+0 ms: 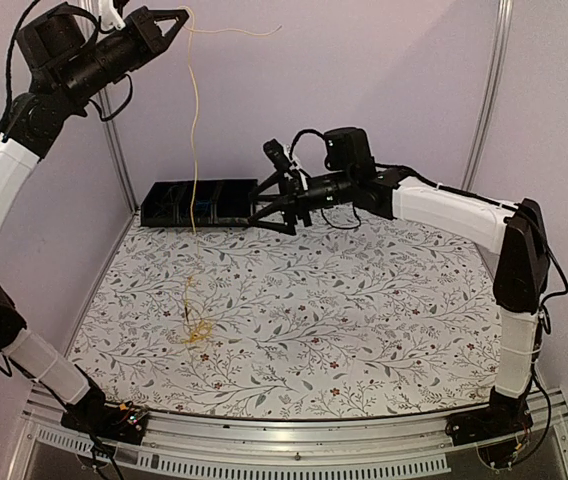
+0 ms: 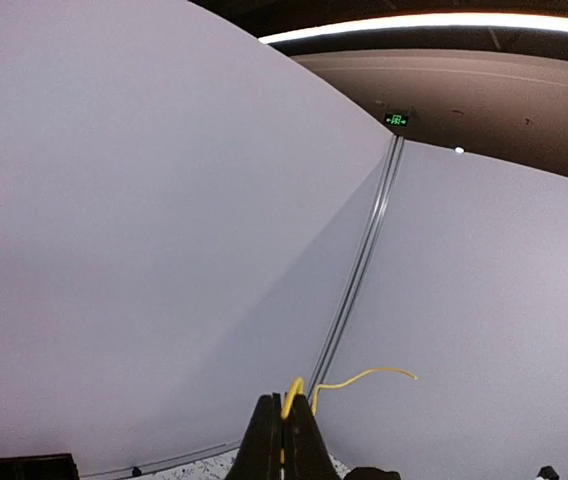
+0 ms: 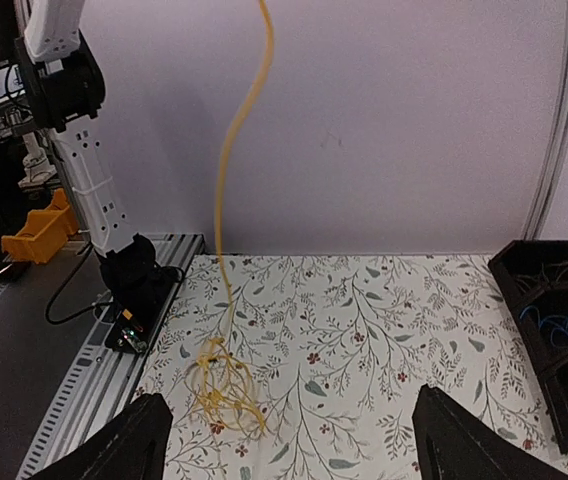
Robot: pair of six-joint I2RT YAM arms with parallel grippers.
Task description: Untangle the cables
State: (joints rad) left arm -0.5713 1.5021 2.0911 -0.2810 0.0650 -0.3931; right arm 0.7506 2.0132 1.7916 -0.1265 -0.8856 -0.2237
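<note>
Top view: left gripper [image 1: 182, 17] raised high, clamped on yellow cable [image 1: 196, 150]. Cable hangs down to tangle [image 1: 197, 333] in the air above table [image 1: 364, 330], left of centre.
Risk 1: thin cable slips out of pinch.
Risk 2: upward pull cinches tangle tighter.
Right gripper [image 1: 262, 215] beside tray [image 1: 176, 202], well apart from tangle.

Left wrist: jaws tight on cable, only short free end past pinch, so slip plausible.

Right wrist: jaws wide, holding nothing. Tray shows 3 compartments, blue cable [image 3: 559, 325] in 1. Nothing between gripper and tangle.
</note>
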